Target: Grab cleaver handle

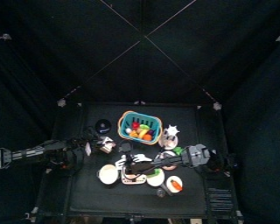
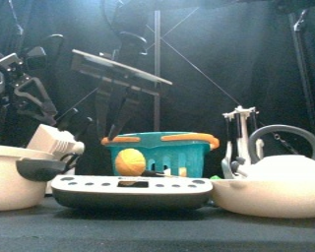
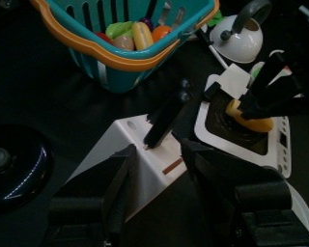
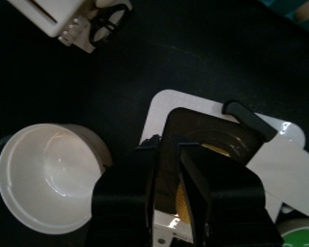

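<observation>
The grab is not yet something I can call done. My right gripper (image 4: 183, 169) hangs directly over the scale (image 2: 121, 194), pointing down at its dark platform. A yellowish thing (image 3: 254, 122) shows between its fingertips, but I cannot tell whether they are clamped on it or merely straddling it. That thing is not the cleaver's handle. The cleaver's white blade and black handle show plainly, lying across a corner of the scale. That spot is on the basket side, beside my gripper, not in the white block (image 3: 151, 169) just beside the scale, where a black handle (image 3: 164, 123) stands up. A sure closing on the handle is what remains (and a move across to it first).

My left gripper (image 3: 177, 207) rests with its jaws wide apart and nothing between them, back from the scale on the block's side.

The views divide the work. My left wrist camera shows the block with its black handle, and alone shows my right gripper from the side, with the teal basket (image 3: 119, 58) and the kettle (image 3: 235, 34) beyond the scale. My right wrist camera alone looks straight down between my fingertips and catches the white bowl (image 4: 47, 178) near the scale. The front view shows the scale large but hides its top, and the top view is too small to sort out.
</observation>
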You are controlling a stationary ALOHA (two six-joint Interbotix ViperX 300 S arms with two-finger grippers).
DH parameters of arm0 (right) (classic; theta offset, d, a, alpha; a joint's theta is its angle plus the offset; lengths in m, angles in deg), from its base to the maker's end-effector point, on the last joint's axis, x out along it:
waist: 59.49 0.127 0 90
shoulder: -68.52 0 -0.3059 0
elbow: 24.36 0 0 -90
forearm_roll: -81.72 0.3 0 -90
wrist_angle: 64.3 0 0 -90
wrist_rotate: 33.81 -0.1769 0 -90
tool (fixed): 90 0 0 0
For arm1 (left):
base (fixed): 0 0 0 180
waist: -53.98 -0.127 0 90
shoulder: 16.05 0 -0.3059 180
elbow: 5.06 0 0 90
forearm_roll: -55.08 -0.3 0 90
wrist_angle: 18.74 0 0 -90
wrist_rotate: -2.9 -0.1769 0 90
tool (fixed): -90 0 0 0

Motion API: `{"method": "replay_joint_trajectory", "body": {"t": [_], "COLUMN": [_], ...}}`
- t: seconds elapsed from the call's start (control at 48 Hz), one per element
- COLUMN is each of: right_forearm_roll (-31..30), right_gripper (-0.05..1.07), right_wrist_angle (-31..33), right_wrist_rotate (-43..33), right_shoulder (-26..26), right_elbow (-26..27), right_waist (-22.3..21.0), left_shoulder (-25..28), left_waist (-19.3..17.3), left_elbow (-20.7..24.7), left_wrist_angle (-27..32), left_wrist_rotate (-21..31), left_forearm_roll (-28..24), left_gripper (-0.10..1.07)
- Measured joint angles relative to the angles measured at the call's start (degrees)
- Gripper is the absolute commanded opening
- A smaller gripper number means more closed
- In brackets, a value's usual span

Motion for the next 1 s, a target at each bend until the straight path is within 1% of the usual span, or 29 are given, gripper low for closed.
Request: {"method": "replay_joint_trajectory", "body": {"t": [0.042,0.125,0.167,0.229,0.312,0.375,0.438,0.521,0.542,0.604,0.625,0.646,0.667,0.75,0.792,0.854,0.917,1.0], "right_forearm_roll": [0.1,-0.3,-0.4,-0.1,0.9,0.9,0.9,1.6,2.2,3.2,3.3,3.1,2.9,1.8,1.9,2.6,3.3,3.3], "right_gripper": [0.59,0.59,0.59,0.60,0.60,0.60,0.60,0.60,0.60,0.60,0.60,0.60,0.60,0.60,0.60,0.60,0.60,0.60], "right_wrist_angle": [1.0,4.8,6.6,7.6,7.6,6.9,4.2,-1.7,-4.7,-11.5,-14.9,-18.5,-20.0,-30.3,-34.4,-38.1,-39.8,-40.3], "right_wrist_rotate": [2.2,9.8,14.1,19.9,23.8,24.9,26.5,27.2,27.4,27.9,28.5,29.1,29.4,32.5,33.0,33.1,33.5,33.5], "right_shoulder": [0.6,1.1,1.1,1.2,1.5,2.5,5.4,10.1,12.0,14.9,16.0,16.8,17.2,20.2,21.2,21.3,20.6,18.9], "right_elbow": [0.0,-0.4,-1.1,-2.5,-4.5,-6.3,-9.6,-14.5,-16.7,-20.6,-22.4,-24.0,-24.8,-30.6,-33.0,-35.2,-35.6,-36.5], "right_waist": [0.0,0.1,0.1,0.0,-0.4,-1.3,-3.2,-5.6,-6.4,-7.4,-7.6,-7.7,-7.8,-8.2,-8.3,-8.4,-8.3,-8.2], "left_shoulder": [0.0,0.0,0.0,0.0,0.0,0.0,0.0,0.0,0.0,0.0,0.0,0.2,0.0,0.0,0.0,0.0,0.0,0.0], "left_waist": [0.1,0.1,0.0,0.1,0.1,0.1,0.1,0.1,0.1,0.1,0.1,0.1,0.1,0.1,0.1,0.1,0.1,0.1], "left_elbow": [0.1,0.1,0.0,0.0,-0.2,-0.4,-0.5,-0.7,-0.7,-0.7,-0.6,-0.7,-0.7,-0.7,-0.7,-0.7,-0.7,-0.7], "left_wrist_angle": [0.1,0.1,0.1,0.1,0.1,0.1,0.1,0.1,0.1,0.1,0.1,0.1,0.1,0.1,0.1,0.1,0.1,0.1], "left_wrist_rotate": [0.0,0.0,0.0,0.0,0.0,0.0,0.0,0.0,0.0,0.0,0.0,0.0,0.0,0.0,0.0,0.0,0.0,0.0], "left_forearm_roll": [0.0,0.0,0.0,0.0,0.0,0.0,0.0,0.0,0.0,0.0,0.0,0.0,0.0,0.0,0.0,0.0,0.0,0.0], "left_gripper": [0.81,0.81,0.81,0.81,0.81,0.81,0.81,0.81,0.81,0.81,0.81,0.81,0.81,0.81,0.81,0.81,0.81,0.81]}}
